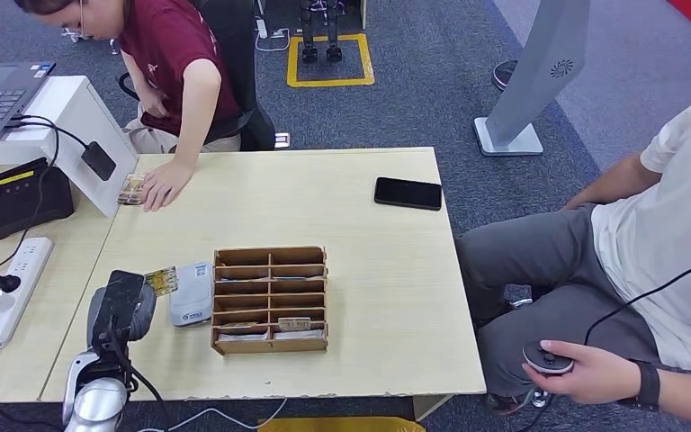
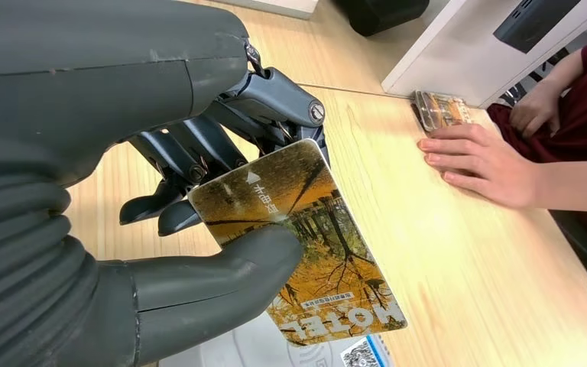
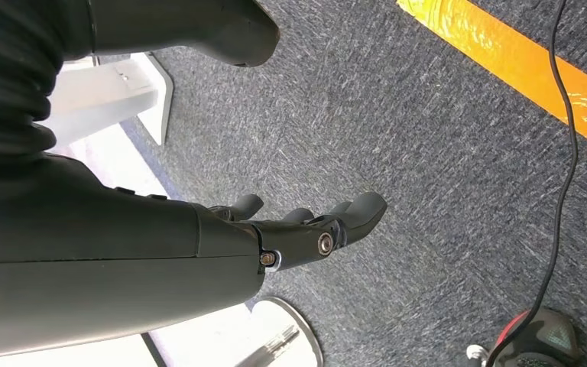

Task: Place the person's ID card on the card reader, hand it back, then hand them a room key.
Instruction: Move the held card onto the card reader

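**Left hand holding hotel key card above reader**

Left hand point(image 1: 121, 310) near front-left of table point(image 1: 369, 270), pinching room key card point(image 2: 306, 237) betw. thumb and fingers; card face w/ autumn-tree print and "HOTEL" lettering, tilted, sticking out past the thumb. In head view card point(image 1: 161, 281) pokes out toward the white card reader point(image 1: 191, 304), which lies flat just left of the wooden slotted organizer point(image 1: 270, 299). A few cards lying in organizer's front slots. Person's hand point(image 1: 164, 184) flat on table at far-left edge, beside another card point(image 1: 130, 189) up against white stand point(image 1: 81, 135); well apart from held card. Black phone point(image 1: 408, 193) at far-right of table. Right hand point(image 3: 306, 229) hanging over grey carpet, fingers apart and lightly bent, holding nothing. Second person seated at right, w/ small round device point(image 1: 547, 357) in hand.
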Robot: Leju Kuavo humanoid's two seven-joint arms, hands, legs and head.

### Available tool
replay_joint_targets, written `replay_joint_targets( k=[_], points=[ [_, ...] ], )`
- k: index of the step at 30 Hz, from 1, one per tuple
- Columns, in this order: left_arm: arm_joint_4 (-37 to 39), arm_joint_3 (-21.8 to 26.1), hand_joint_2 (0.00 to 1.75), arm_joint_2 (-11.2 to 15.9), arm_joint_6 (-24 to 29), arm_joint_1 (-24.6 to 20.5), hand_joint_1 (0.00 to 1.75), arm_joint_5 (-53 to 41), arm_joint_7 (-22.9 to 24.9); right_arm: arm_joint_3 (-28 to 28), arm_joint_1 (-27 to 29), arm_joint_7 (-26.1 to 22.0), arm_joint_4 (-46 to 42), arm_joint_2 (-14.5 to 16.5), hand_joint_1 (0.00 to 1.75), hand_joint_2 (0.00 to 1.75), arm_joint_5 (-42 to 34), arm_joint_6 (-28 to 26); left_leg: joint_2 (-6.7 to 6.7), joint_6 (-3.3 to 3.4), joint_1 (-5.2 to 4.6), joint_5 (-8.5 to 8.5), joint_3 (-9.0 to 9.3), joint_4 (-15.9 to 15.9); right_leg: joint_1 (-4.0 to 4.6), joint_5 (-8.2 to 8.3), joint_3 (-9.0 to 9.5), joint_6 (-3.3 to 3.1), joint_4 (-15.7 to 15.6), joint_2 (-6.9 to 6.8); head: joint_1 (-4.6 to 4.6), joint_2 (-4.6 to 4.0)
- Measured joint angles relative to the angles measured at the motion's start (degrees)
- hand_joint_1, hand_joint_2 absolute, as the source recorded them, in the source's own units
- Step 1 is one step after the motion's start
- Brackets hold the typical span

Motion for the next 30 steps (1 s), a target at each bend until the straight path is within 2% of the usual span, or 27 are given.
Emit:
replay_joint_targets(
  k=[19, 30],
  points=[
    [5.40, -1.11, 1.75, -1.74, 0.68, -1.28, 1.75, -3.70, 1.54, 0.99, -0.03, 0.44, 0.00, 0.32, 0.00, 1.75, -0.01, 0.07, 0.00, 0.00, 0.00, 0.00, 0.00, 0.00, 0.00, 0.00, 0.00, 0.00, 0.00, 0.00, 0.01, 0.00],
    [8.92, -1.38, 1.75, -1.98, 4.43, -3.22, 1.75, -11.03, 3.74, 1.87, -0.12, 0.43, 0.00, 0.49, 0.00, 1.75, 0.01, 0.09, -0.01, 0.00, 0.00, 0.00, 0.00, 0.00, 0.00, 0.00, 0.01, 0.00, 0.01, -0.01, 0.01, 0.00]
  ],
)
